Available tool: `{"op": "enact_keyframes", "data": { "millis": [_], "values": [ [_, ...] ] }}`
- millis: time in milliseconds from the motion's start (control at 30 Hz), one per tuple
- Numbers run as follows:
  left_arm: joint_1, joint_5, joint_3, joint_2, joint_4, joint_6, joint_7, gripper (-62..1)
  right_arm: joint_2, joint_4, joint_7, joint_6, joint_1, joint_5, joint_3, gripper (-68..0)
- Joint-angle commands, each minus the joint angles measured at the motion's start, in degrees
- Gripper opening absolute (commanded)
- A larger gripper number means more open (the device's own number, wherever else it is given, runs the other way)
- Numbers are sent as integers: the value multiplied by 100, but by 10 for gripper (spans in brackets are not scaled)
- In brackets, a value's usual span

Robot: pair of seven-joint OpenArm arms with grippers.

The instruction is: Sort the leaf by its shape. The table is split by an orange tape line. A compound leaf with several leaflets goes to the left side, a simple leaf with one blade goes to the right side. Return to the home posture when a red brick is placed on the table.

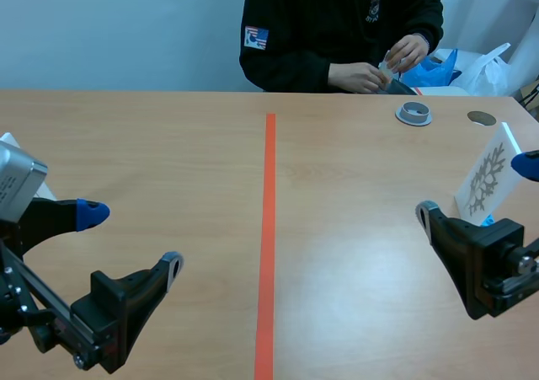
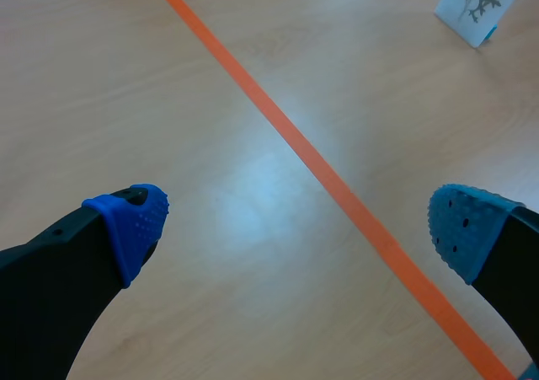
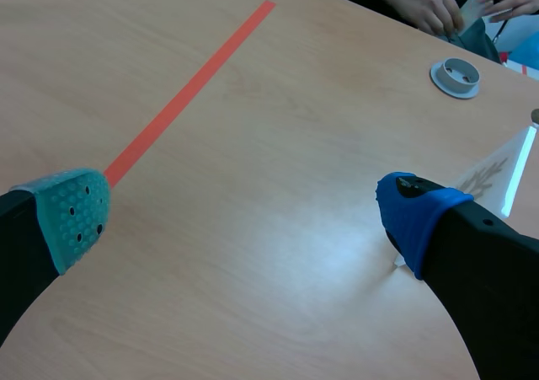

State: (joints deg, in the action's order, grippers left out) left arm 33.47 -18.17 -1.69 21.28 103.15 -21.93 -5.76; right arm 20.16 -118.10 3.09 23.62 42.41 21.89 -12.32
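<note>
The tape (image 1: 269,228) runs straight down the middle of the table (image 1: 168,144), from near the far edge toward the near edge. The left gripper (image 1: 132,240) hangs low over the left half with its fingers spread wide and holding nothing. Between its pads the left wrist view shows wood and the tape crossing at a slant. The right gripper (image 1: 477,190) sits low over the right half, also spread wide and holding nothing.

The leaf (image 1: 488,180), a grey branching shape in a clear sheet, is on the right side, well apart from the tape and near the table's right edge. It stands just beyond the right gripper's blue-padded finger (image 3: 413,216), which hides part of it.

A broad stretch of wood lies between each gripper and the tape. A grey ring (image 1: 413,113) lies on the right half near the far edge. Behind that edge a person's hands (image 1: 379,70) hold something small.
</note>
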Motion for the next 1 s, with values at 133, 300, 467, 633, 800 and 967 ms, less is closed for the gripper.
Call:
{"op": "enact_keyframes", "data": {
  "millis": [133, 300, 467, 633, 800, 967],
  "values": [
    [-33, -39, -22, -13, 61, -13, 83, 14, 31, -15, -87, 0, -68, 42, -50, 4],
    [-33, 92, -22, -13, 61, -13, 85, 14, 31, -15, -87, 0, -68, 42, -50, 4],
    [-33, 260, -22, -13, 61, -13, 83, 14, 31, -15, -87, 0, -68, 42, -48, 4],
    [-33, 260, -22, -13, 61, -13, 83, 14, 31, -15, -87, 0, -68, 42, -48, 4],
    [-35, 260, -22, -13, 61, -13, 83, 14, 31, -15, -87, 0, -68, 42, -48, 4],
    [-168, 258, -22, -13, 61, -13, 79, 14, 31, -15, -90, 0, -68, 44, -48, 4]
  ]
}}
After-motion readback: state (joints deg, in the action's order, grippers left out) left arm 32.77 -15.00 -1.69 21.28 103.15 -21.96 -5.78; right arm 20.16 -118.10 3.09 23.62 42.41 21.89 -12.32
